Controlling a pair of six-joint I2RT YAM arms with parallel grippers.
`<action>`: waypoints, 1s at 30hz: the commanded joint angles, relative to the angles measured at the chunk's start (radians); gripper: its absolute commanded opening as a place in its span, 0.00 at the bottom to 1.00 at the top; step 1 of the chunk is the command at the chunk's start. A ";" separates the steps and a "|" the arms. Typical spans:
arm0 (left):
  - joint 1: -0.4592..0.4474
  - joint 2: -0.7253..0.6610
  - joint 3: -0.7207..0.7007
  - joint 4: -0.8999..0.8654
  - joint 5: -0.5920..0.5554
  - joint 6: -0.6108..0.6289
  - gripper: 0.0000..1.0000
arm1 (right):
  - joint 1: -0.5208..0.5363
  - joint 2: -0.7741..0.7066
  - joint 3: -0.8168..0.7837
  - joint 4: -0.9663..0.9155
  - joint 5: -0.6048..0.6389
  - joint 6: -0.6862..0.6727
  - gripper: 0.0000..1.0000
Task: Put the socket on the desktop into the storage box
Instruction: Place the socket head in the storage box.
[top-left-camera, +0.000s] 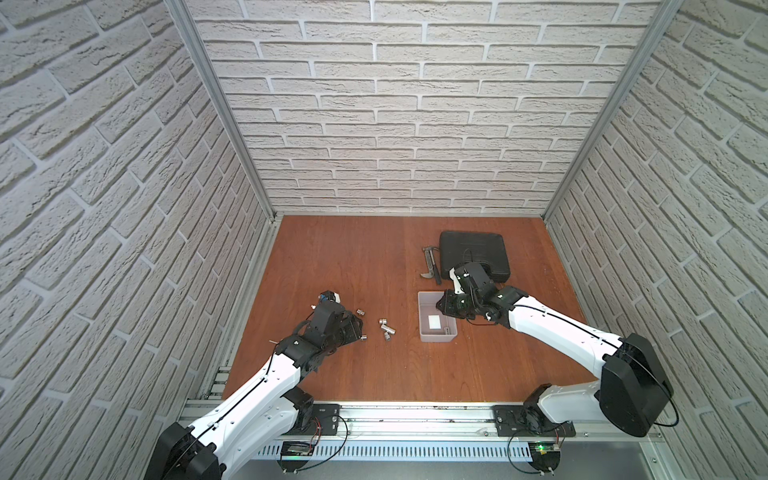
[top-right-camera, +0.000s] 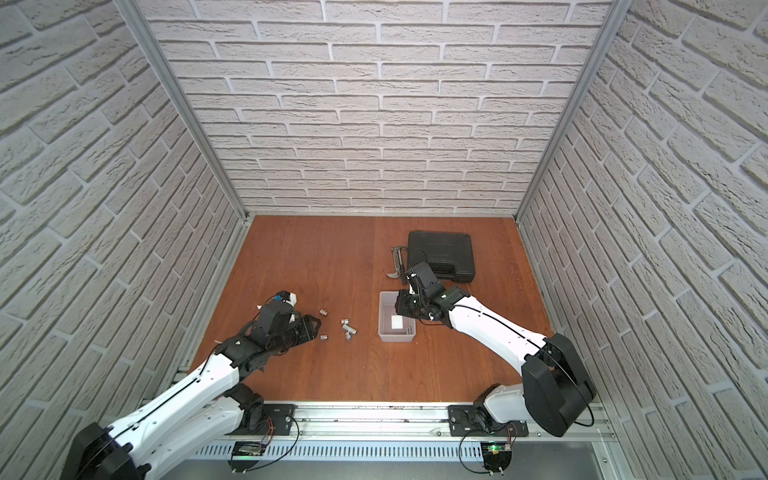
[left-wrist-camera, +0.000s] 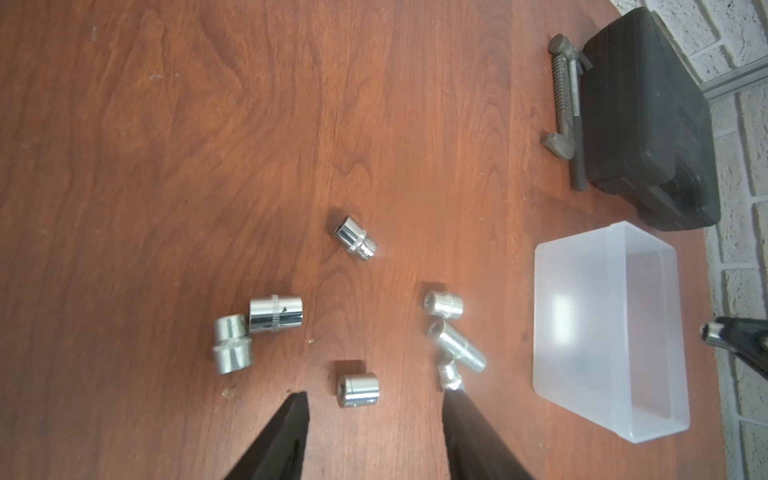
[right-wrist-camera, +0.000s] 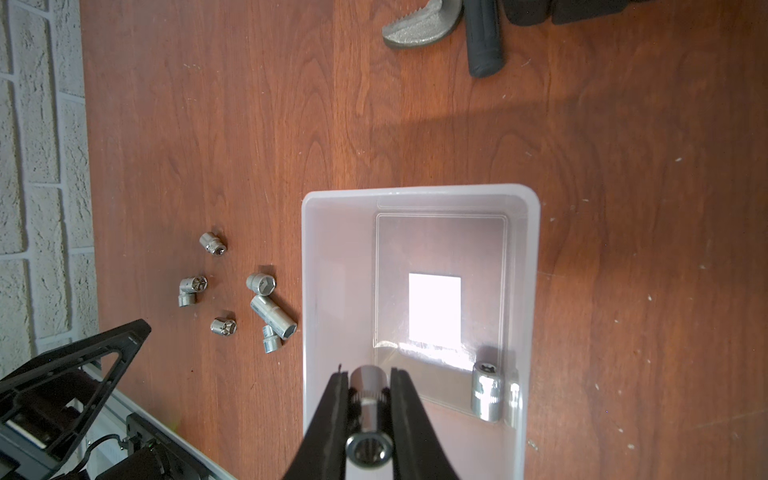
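Wide reddish-brown wood-grain surface (top-left-camera: 374, 257), seen from above, closed in by pale brick-pattern walls, with two robot arms reaching in from the near edge.

Black tool case (top-left-camera: 473, 249) towards the back of the surface, just right of centre. Lid shut, contents hidden.

Translucent storage box (right-wrist-camera: 415, 192) nearer than the case, open at the top. Step in hand, as a judgement: dropping a carried socket into it. To do that well:
- Sink low over the box floor before letting go.
- Keep well inside the rim and apart from the walls.
- Ease the grip apart slowly to avoid a bounce or a clatter against the piece already there.
- Lift straight up and out afterwards.

Inside the box: a white square (right-wrist-camera: 434, 307) on the floor and one boxed socket (right-wrist-camera: 487, 392) beside a long wall, near a corner.

Grey wrench-like tool (top-left-camera: 430, 266) lying just beside the case.

Right fingers (right-wrist-camera: 328, 415) clenched on the carried socket (right-wrist-camera: 368, 415), a chrome cylinder poised over the box opening.

Left fingers (left-wrist-camera: 282, 436) spread apart, grasping nothing, low over the surface and aimed at the nearest loose socket (left-wrist-camera: 358, 388) just ahead of the tips.

Seven loose sockets (top-left-camera: 386, 328) scattered on the surface between the left arm and the box, several touching in small clusters.
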 joint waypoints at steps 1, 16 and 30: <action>0.005 0.014 -0.016 0.031 0.004 -0.003 0.57 | -0.011 0.019 0.028 -0.005 0.006 -0.018 0.06; 0.005 0.092 0.042 0.007 -0.001 0.023 0.59 | -0.008 -0.055 0.038 -0.016 -0.013 -0.029 0.43; -0.206 0.353 0.243 -0.150 -0.233 0.126 0.47 | 0.192 -0.205 -0.043 -0.031 0.173 -0.031 0.29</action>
